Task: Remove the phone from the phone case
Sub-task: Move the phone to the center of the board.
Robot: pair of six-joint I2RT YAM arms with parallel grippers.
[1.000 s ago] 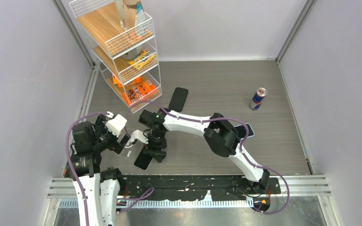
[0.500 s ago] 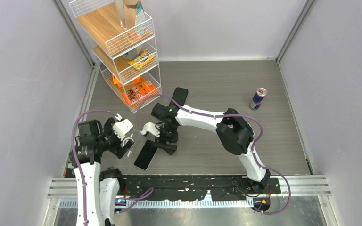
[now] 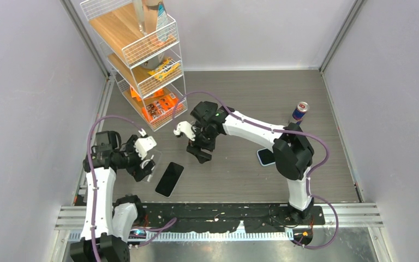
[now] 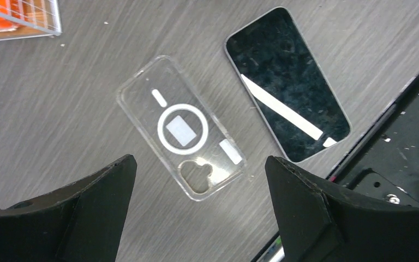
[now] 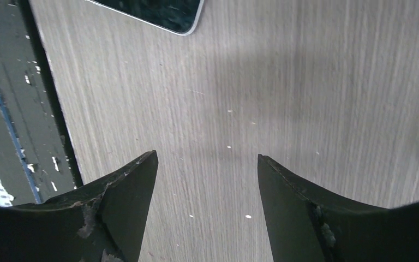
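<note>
The phone is out of its case: the transparent plastic phone case (image 4: 183,136) lies empty on the grey wood-grain table (image 4: 60,109), its white ring and camera cut-out showing through, and the black slab phone with a glossy dark screen (image 4: 286,84) lies flat just beside it, close but not touching. Both sit directly under the left gripper (image 4: 199,164), whose fingers are spread wide with nothing between them; the case lies below the gap and the phone off toward the finger at the right of the wrist view, near the dark rail at the table's edge. The right gripper (image 5: 207,157) is likewise spread and empty, looking down on bare table, with only a corner of a dark screen ahead of its fingers (I cannot say for certain which device that is). What is left, as I judge it, is some more handling before pulling both arms clear. Compared with a second ago, the right gripper (image 3: 199,147) has lifted off the phone (image 3: 169,179) and swung away toward the middle of the table, well apart from it, while the left gripper (image 3: 147,164) has come down lower over the case; the phone rests in roughly the same spot.
</note>
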